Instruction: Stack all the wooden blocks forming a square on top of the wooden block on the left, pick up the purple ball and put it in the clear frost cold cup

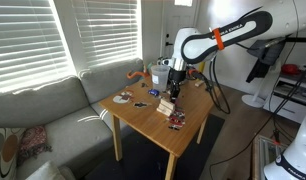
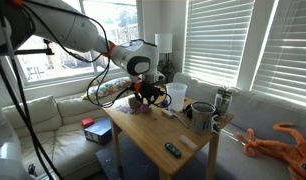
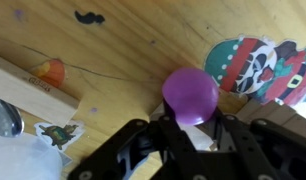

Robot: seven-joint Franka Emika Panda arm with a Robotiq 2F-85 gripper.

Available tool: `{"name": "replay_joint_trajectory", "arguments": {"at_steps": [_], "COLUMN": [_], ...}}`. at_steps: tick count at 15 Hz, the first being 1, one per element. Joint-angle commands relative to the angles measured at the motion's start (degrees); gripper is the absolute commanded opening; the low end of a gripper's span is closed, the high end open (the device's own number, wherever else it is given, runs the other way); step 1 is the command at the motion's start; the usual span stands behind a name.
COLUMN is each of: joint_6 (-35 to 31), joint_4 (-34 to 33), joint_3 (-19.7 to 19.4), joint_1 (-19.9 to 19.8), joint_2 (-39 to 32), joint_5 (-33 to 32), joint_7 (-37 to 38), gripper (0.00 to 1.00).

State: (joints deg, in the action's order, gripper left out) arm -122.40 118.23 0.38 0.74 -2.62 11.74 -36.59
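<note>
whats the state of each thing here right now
purple ball: gripped by the end effector
end effector: shut on the purple ball
clear frost cold cup: upright, ball not in it
wooden blocks: seem stacked, too small to confirm

1. The gripper (image 3: 190,128) comes in from the lower edge, its black fingers (image 3: 143,148) pressed in on the purple ball (image 3: 190,92).
2. The ball sits between the fingertips, with the wooden table (image 3: 123,50) behind it.
3. Just past the finger on the picture's right lies a colourful sticker (image 3: 261,65) with a skull-like face.
4. Outside the opposite finger are a small green sticker (image 3: 58,134) and a pale wooden bar (image 3: 28,88), with an orange object (image 3: 51,72) at its edge.
5. Well ahead of the fingers is a black moustache-shaped mark (image 3: 90,17).
</note>
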Motion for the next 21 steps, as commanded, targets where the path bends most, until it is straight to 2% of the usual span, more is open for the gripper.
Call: {"name": "replay_joint_trajectory", "arguments": {"at_steps": [1, 8, 11, 14, 21], "joint_6": [2.1, 3.6, 1.8, -2.5, -13.1], "joint_4": [1.6, 5.0, 3.6, 1.0, -5.7], "joint_3": [-0.1, -2.3, -4.3, -5.7, -6.0], "joint_1": [-0.6, -2.0, -2.7, -2.4, -1.1], "joint_2": [3.1, 14.0, 17.5, 17.7, 11.3], "joint_5": [-2.5, -6.7, -6.9, -6.2, -4.8], "joint_7": [1.9, 3.5, 4.0, 4.5, 6.1], "gripper": [0.08, 0.08, 0.08, 0.08, 0.08]}}
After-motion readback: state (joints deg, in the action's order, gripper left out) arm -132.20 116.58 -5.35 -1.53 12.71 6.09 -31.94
